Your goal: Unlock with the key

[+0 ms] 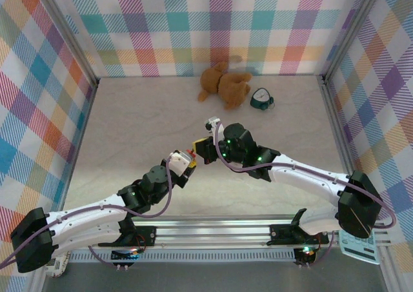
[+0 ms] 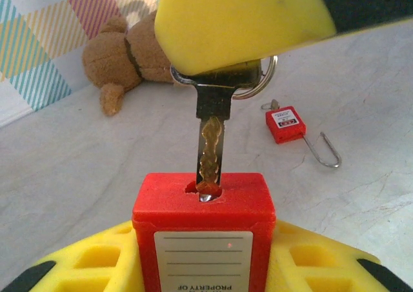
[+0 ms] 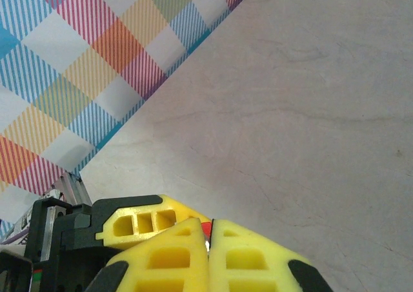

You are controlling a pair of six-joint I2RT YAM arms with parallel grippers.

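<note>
My left gripper [image 2: 203, 266] is shut on a red square padlock [image 2: 203, 208], held with its keyhole face up and its white label toward the camera. The slim silvery key [image 2: 211, 147] points straight down, its tip just inside the keyhole. Its head and a small ring [image 2: 266, 79] are pinched by the yellow fingers [image 2: 239, 21] of my right gripper, which is shut on the key. In the top view the left gripper [image 1: 184, 162] and right gripper [image 1: 201, 147] meet nose to nose at mid-table. In the right wrist view the right gripper [image 3: 210, 240] has its pads pressed together, with a red sliver of padlock [image 3: 206, 228] behind them.
A second red padlock [image 2: 284, 124] lies on the table with its thin shackle [image 2: 324, 151] swung open. A brown teddy bear [image 1: 224, 84] lies at the back, with a teal round object [image 1: 261, 98] beside it. Plaid walls enclose the table on three sides.
</note>
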